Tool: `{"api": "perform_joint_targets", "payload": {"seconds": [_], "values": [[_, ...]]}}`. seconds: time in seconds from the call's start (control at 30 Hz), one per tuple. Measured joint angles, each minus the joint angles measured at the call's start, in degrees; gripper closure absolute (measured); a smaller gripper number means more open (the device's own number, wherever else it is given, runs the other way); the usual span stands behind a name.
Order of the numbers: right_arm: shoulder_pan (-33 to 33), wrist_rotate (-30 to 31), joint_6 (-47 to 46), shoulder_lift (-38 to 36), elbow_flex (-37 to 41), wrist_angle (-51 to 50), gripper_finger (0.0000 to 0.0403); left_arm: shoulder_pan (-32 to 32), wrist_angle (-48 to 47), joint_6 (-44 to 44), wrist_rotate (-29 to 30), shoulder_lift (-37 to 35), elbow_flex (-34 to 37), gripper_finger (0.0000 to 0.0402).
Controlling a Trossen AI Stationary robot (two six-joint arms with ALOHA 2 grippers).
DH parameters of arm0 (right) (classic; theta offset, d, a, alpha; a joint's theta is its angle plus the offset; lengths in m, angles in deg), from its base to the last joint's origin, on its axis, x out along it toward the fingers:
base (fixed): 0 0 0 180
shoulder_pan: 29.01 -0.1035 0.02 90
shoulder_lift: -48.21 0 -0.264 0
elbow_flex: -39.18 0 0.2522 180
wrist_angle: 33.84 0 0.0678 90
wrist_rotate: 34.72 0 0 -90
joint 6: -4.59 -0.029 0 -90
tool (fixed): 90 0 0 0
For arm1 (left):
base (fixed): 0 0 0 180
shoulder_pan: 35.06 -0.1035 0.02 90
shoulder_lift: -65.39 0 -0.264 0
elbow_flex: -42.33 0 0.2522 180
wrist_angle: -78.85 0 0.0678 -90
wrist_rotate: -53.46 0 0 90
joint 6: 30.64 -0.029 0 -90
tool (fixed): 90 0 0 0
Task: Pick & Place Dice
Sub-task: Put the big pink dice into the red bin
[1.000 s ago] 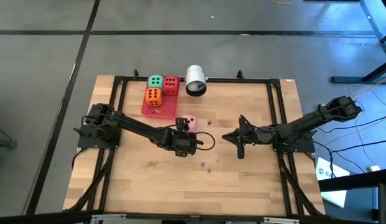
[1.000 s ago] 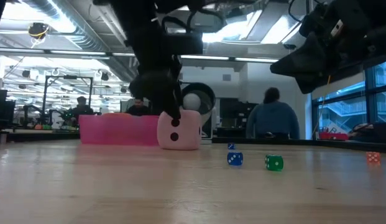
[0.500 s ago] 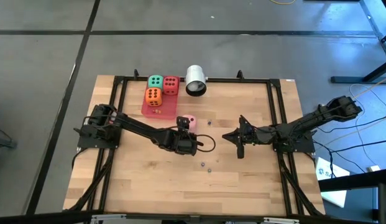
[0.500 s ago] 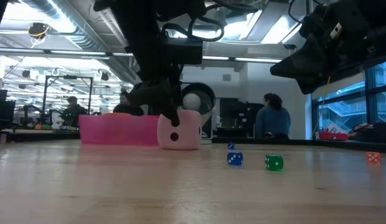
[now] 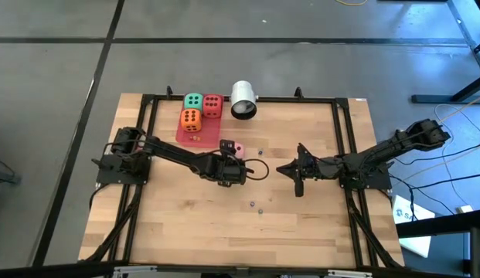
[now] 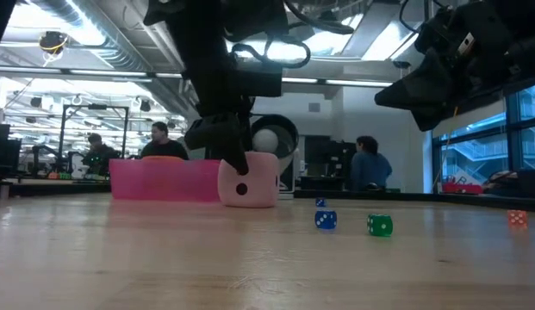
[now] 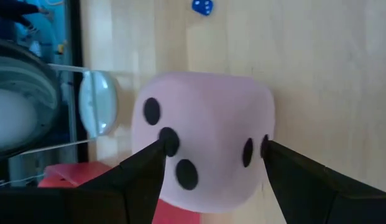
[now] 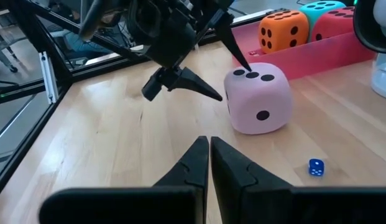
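Four big dice lay on the worktop (image 5: 301, 224). At upper left of centre in the high view, the orange die (image 5: 190, 119), the green die (image 5: 193, 101) and the red die (image 5: 212, 105) sat close together in a red tray (image 5: 182, 137), green and red side by side at the top, orange just below the green. Just right of the tray a white cylinder (image 5: 243, 100) lay on its side at the worktop's top edge.

Near the frame's centre, the pink die (image 5: 236, 148) rested on the wood just off the tray's lower right corner. The left gripper (image 5: 229, 164) hung over it with its jaws spread wide, one finger on either side of the die in the wrist view (image 7: 202, 143); whether they touched it could not be told. In the low view the pink die (image 6: 247, 180) stood on the wood with the gripper low over it.

A tiny blue die (image 6: 326, 220) and a tiny green one (image 6: 380, 226) lay right of the pink die in the low view.

Right of centre in the high view, the right gripper (image 5: 297, 179) waited, fingers pressed together and empty, well apart from the pink die.
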Motion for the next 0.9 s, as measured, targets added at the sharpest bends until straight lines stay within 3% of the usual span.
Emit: {"api": "perform_joint_targets", "payload": {"seconds": [0.63, 0.9], "values": [[0.0, 0.0, 0.0, 0.0, 0.0, -0.5, 0.0383, -1.5, 1.4, 0.4, 0.7, 3.3, -0.1, 0.0140], [0.0, 0.0, 0.0, 0.0, 0.0, -0.5, 0.0383, -2.3, 1.5, 0.5, 0.8, 7.0, -0.1, 0.0207]]}}
